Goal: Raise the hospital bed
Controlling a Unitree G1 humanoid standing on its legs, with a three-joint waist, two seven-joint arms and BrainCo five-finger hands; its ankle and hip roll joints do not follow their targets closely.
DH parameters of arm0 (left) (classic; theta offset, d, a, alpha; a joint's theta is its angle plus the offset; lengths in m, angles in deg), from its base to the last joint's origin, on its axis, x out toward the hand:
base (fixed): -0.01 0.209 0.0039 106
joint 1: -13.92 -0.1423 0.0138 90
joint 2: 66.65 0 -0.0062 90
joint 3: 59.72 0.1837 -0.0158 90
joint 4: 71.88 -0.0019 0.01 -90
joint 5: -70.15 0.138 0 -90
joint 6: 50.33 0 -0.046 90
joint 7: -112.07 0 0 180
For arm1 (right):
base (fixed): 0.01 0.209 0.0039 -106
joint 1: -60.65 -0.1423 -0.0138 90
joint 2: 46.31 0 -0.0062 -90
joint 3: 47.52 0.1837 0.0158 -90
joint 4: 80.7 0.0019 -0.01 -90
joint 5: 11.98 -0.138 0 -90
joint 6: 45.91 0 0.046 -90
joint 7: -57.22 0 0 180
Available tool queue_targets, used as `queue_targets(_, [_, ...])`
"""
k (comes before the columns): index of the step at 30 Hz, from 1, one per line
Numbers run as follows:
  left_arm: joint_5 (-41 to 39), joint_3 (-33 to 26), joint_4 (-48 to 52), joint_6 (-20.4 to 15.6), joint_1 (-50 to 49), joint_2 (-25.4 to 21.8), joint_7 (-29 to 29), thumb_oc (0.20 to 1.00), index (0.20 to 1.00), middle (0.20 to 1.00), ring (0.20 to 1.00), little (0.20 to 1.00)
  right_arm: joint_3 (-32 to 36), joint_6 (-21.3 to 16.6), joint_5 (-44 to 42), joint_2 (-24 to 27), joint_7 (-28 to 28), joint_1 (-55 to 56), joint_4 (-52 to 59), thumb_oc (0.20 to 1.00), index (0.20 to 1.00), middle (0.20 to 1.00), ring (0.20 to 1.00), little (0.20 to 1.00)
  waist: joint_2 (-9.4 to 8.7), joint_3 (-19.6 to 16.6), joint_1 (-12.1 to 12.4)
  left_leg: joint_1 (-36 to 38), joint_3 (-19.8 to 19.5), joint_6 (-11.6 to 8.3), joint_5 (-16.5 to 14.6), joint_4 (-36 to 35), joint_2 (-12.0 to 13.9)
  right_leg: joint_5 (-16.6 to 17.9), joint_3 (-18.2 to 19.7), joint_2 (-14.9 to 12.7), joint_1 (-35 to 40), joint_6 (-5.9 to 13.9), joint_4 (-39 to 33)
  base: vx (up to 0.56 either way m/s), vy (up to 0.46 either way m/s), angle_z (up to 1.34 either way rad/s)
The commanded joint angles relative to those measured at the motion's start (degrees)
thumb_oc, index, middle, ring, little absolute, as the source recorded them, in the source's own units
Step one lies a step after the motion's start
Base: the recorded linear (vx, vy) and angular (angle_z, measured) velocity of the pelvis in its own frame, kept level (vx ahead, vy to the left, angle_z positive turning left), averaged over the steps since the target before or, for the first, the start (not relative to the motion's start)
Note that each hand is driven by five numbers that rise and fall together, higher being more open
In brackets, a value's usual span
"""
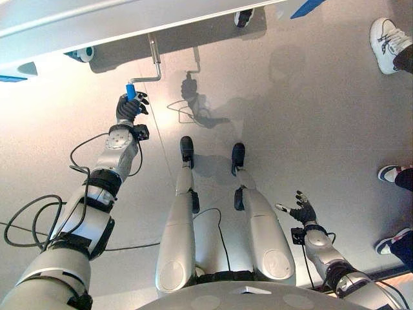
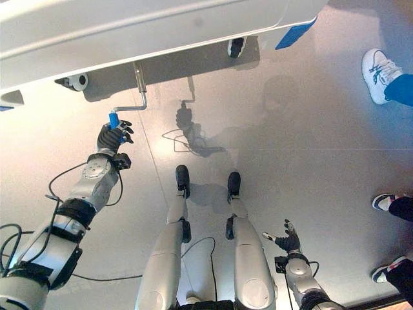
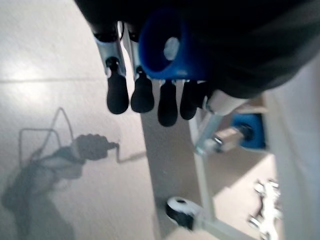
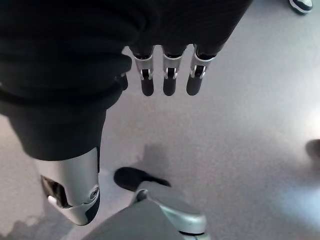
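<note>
At the foot of the white hospital bed (image 1: 129, 19), the robot's left hand (image 1: 131, 107) curls its fingers round the smooth blue plastic grip (image 1: 131, 90) of the bent metal crank (image 1: 153, 61), so cranking looks begun but unfinished, while the right hand (image 1: 302, 210) hangs with relaxed fingers over the glossy grey floor (image 1: 310, 116).

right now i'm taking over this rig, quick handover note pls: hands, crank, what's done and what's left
Left hand: shut on the blue crank handle at the foot of the hospital bed.
Right hand: open, idle, low at the robot's right side above the floor.
Done: handle is grasped.
Left: turn the crank to raise the bed; its present height can't be judged.
People's shoes stand to the right.
</note>
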Motion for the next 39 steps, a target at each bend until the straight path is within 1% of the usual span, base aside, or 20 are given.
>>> queue_targets(1, [0.8,-4.7,-6.8,-2.5,4.7,-9.1,-2.4,0.2,0.2,0.2,0.2,0.2,0.2,-0.7,0.0,0.5,0.9,3.4,2.8,1.0,1.0,1.0,1.0,1.0,-6.05,-0.1,0.8,3.6,6.0,-1.5,-5.1,0.0,-3.8,8.0,3.3,-4.2,-1.3,6.01,-4.5,0.04,0.039,0.06])
queue_targets(4, [1.7,-4.3,-10.6,-1.7,7.0,-9.4,-2.8,0.2,0.2,0.2,0.2,0.2,-0.6,-1.4,-0.6,0.4,1.3,3.1,4.5,1.0,1.0,1.0,1.0,1.0,-6.46,-0.1,0.2,1.5,6.3,-1.48,-4.8,0.0,-3.8,8.6,3.7,-4.2,-3.4,6.16,-4.8,0.03,0.043,0.05])
queue_targets(6, [2.1,-4.2,-11.3,-1.6,7.6,-9.5,-3.0,0.2,0.2,0.2,0.2,0.2,-0.8,-1.6,-0.9,0.4,1.4,3.1,5.0,1.0,1.0,1.0,1.0,1.0,-6.57,-0.1,0.1,1.2,6.5,-1.51,-5.2,0.0,-3.7,8.4,3.9,-4.2,-3.8,6.23,-4.8,0.01,0.025,-0.01])
queue_targets(7, [2.3,-4.0,-12.8,-1.6,8.8,-9.8,-3.3,0.2,0.2,0.2,0.2,0.2,-1.4,-1.9,-1.0,0.5,1.5,3.1,6.4,1.0,1.0,1.0,1.0,1.0,-6.77,-0.1,-0.3,-0.2,6.8,-1.41,-4.9,0.0,-3.7,9.0,4.3,-4.1,-5.5,6.31,-4.9,0.03,0.031,-0.02])
queue_targets(8, [2.3,-3.9,-12.9,-1.6,8.8,-9.8,-3.3,0.2,0.2,0.2,0.2,0.2,-1.4,-1.9,-1.0,0.4,1.5,3.2,6.4,1.0,1.0,1.0,1.0,1.0,-6.82,-0.1,-0.2,0.0,6.9,-1.43,-5.2,0.0,-3.7,8.7,4.3,-4.0,-5.3,6.33,-4.8,0.03,0.06,-0.04])
queue_targets(9, [2.5,-3.8,-13.9,-1.4,9.6,-9.9,-3.7,0.2,0.2,0.2,0.2,0.2,-1.9,-2.2,-1.0,0.7,1.7,3.4,8.0,1.0,1.0,1.0,1.0,1.0,-6.95,-0.1,-0.5,-1.2,7.2,-1.44,-5.3,0.0,-3.6,9.0,4.9,-4.0,-6.7,6.4,-5.0,0.03,0.037,-0.06])
queue_targets(14, [3.9,-3.7,-15.2,-0.9,10.7,-10.0,-4.1,0.2,0.2,0.2,0.2,0.2,-2.7,-2.5,-0.8,1.2,2.1,3.8,9.9,1.0,1.0,1.0,1.0,1.0,-6.89,-0.1,-1.2,-3.3,7.9,-1.43,-5.3,0.0,-3.4,9.5,6.0,-3.7,-9.3,6.51,-5.1,0.01,0.031,-0.13])
queue_targets(20, [7.3,-2.2,-17.8,0.3,13.7,-10.0,-5.0,0.2,0.2,0.2,0.2,0.2,-3.8,-3.5,-0.6,2.2,2.6,4.0,13.4,1.0,1.0,1.0,1.0,1.0,-6.89,-0.1,-3.0,-5.7,9.7,-1.32,-5.3,0.0,-2.9,10.4,8.4,-2.9,-13.5,6.59,-4.8,0.0,0.02,-0.11])
queue_targets(28, [8.5,-1.8,-18.7,0.6,15.5,-8.7,-5.6,0.2,0.2,0.2,0.2,0.2,-4.4,-4.2,-0.2,2.7,2.9,5.0,15.8,1.0,1.0,1.0,1.0,1.0,-6.69,-0.1,-4.6,-6.3,11.6,-1.27,-5.7,0.0,-2.4,11.0,10.7,-1.9,-15.9,6.28,-4.8,-0.01,-0.007,-0.13])
queue_targets(29, [9.1,-1.5,-18.7,0.6,16.3,-8.3,-5.5,0.2,0.2,0.2,0.2,0.2,-4.6,-4.3,-0.1,2.9,3.0,5.0,15.9,1.0,1.0,1.0,1.0,1.0,-6.65,-0.1,-5.3,-6.2,12.1,-1.33,-5.8,0.0,-2.2,11.2,11.3,-1.6,-16.5,6.21,-4.9,0.0,-0.014,-0.15])
queue_targets(30, [9.1,-1.4,-18.7,0.6,16.3,-8.3,-5.5,0.2,0.2,0.2,0.2,0.2,-4.5,-4.3,-0.1,2.9,3.0,5.0,15.9,1.0,1.0,1.0,1.0,1.0,-6.67,-0.1,-5.2,-6.2,12.1,-1.33,-5.8,0.0,-2.2,11.2,11.4,-1.6,-16.5,6.21,-4.9,-0.01,-0.023,-0.2])
queue_targets(33, [9.1,-1.2,-18.5,0.4,17.3,-7.4,-5.7,0.2,0.2,0.2,0.2,0.2,-4.8,-4.5,-0.1,2.9,3.2,5.0,16.4,1.0,1.0,1.0,1.0,1.0,-6.88,-0.1,-6.4,-5.9,13.7,-1.4,-6.1,0.0,-1.5,11.8,12.7,-0.7,-17.1,6.3,-4.9,-0.01,-0.02,-0.16])
queue_targets(36, [8.7,-1.1,-18.2,0.2,17.9,-7.5,-5.9,0.2,0.2,0.2,0.2,0.2,-4.9,-4.7,-0.3,2.8,3.2,4.7,16.4,1.0,1.0,1.0,1.0,1.0,-7.07,-0.1,-6.8,-5.4,14.5,-1.56,-6.3,0.0,-1.2,12.0,13.5,0.0,-17.3,6.46,-4.7,-0.01,-0.02,-0.19])
queue_targets(39, [8.8,-0.6,-17.8,0.2,18.7,-7.5,-5.8,0.2,0.2,0.2,0.2,0.2,-5.2,-5.0,-0.3,2.8,3.3,4.7,17.0,1.0,1.0,1.0,1.0,1.0,-7.1,-0.1,-7.8,-4.8,15.9,-1.93,-6.3,0.0,-0.3,12.2,14.6,0.9,-17.9,6.47,-4.3,0.0,-0.031,-0.15])
